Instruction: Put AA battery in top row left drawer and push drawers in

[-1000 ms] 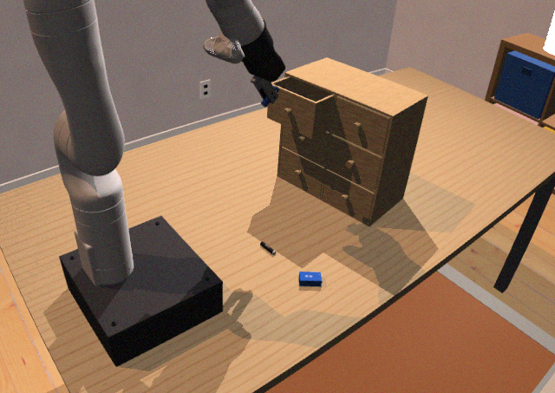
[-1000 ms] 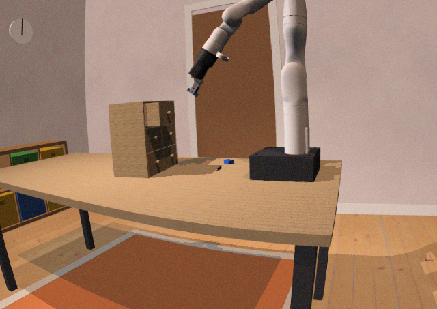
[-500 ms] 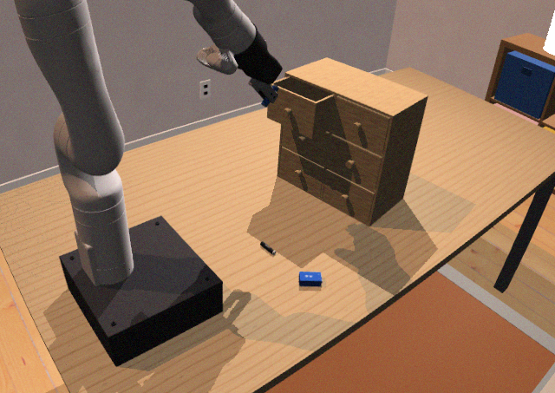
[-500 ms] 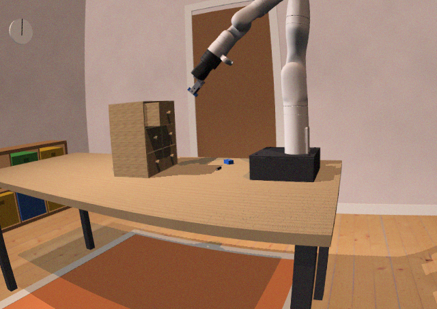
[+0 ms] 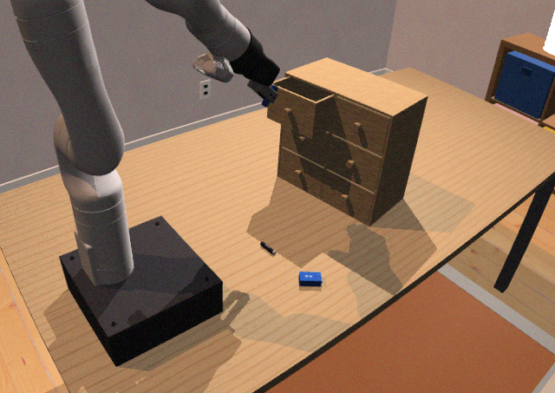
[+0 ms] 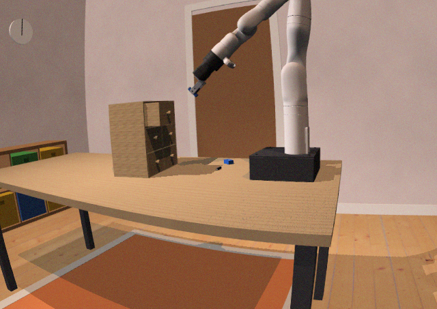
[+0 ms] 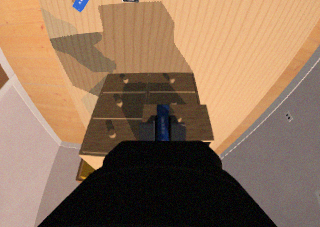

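Observation:
My gripper (image 5: 269,95) (image 6: 192,91) (image 7: 163,124) is shut on the blue AA battery (image 5: 266,103) (image 7: 163,116), which lies crosswise between the fingertips. In the exterior view the gripper is tilted and hangs higher than the small chest (image 5: 358,84) (image 6: 128,140) (image 7: 122,128), off to its front side. The chest stands upright. Its top-row left drawer (image 5: 296,115) (image 6: 152,114) (image 7: 198,118) is pulled partly out and looks level; its floor is hidden. The other drawers look pushed in. In the wrist view the battery overlaps the open drawer's front.
A small dark cylinder with a silvery end (image 5: 268,248) (image 6: 218,168) (image 7: 130,0) lies on the table in front of the chest. A small blue box (image 5: 310,278) (image 6: 228,162) (image 7: 81,1) lies near it. The arm's black base block (image 5: 166,321) (image 6: 282,168) stands farther out.

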`<state>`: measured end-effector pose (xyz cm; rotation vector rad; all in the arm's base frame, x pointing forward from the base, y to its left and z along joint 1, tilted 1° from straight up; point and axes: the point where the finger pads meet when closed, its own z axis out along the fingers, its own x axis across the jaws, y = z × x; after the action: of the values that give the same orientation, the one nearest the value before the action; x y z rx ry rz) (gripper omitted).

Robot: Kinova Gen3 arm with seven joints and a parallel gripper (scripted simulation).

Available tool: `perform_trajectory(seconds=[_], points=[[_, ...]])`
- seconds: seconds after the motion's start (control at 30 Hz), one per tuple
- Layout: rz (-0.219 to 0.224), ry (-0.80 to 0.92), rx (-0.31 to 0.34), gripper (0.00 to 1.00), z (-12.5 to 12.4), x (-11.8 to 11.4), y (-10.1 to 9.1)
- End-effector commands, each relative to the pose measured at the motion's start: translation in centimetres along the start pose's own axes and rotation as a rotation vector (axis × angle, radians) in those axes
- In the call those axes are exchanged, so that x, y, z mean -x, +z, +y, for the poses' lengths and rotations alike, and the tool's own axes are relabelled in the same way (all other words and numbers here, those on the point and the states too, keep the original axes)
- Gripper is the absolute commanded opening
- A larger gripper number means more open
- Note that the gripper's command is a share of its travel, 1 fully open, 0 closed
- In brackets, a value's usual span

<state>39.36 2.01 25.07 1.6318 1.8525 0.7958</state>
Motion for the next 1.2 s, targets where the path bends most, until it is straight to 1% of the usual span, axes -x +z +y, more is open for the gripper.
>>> perform_trajectory(seconds=[0.0, 0.37, 1.17], points=[[0.000, 0.002, 0.019, 0.31, 0.11, 0.04, -0.12], [0.001, 0.001, 0.046, 0.31, 0.04, -0.02, -0.11], [0.001, 0.001, 0.056, 0.31, 0.21, -0.02, -0.04]])
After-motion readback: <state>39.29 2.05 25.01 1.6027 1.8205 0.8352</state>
